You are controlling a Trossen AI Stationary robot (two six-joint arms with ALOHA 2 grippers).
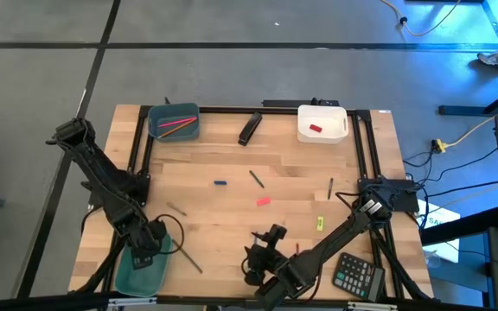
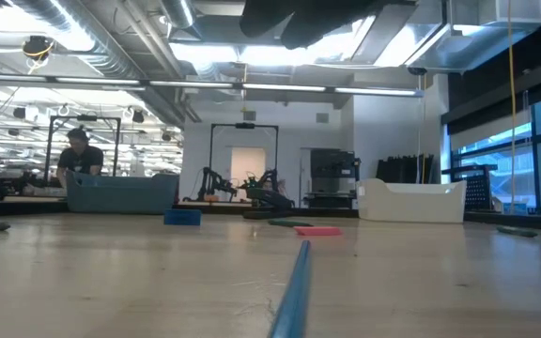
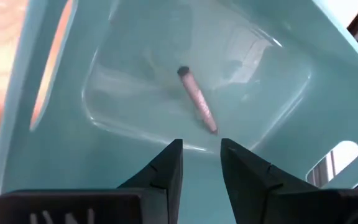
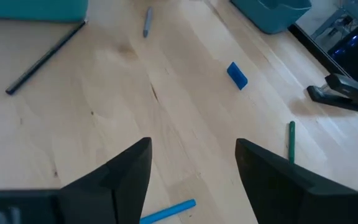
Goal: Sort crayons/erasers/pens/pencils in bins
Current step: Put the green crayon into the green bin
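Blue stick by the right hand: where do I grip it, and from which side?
Take the blue stick at mid-length, straight from above, fingers across its long axis. It lies flat on the bare table with nothing touching it, and the open right hand hangs close by.

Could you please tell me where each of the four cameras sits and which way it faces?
High: overhead, looking straight down at the table and both arms.
Low: at tabletop height, looking level across it into the room; an arm hangs above.
Left wrist: over the teal bin, left hand open.
Right wrist: over the wood, right hand open.
Shared: the small blue block shows in high, low and right wrist.
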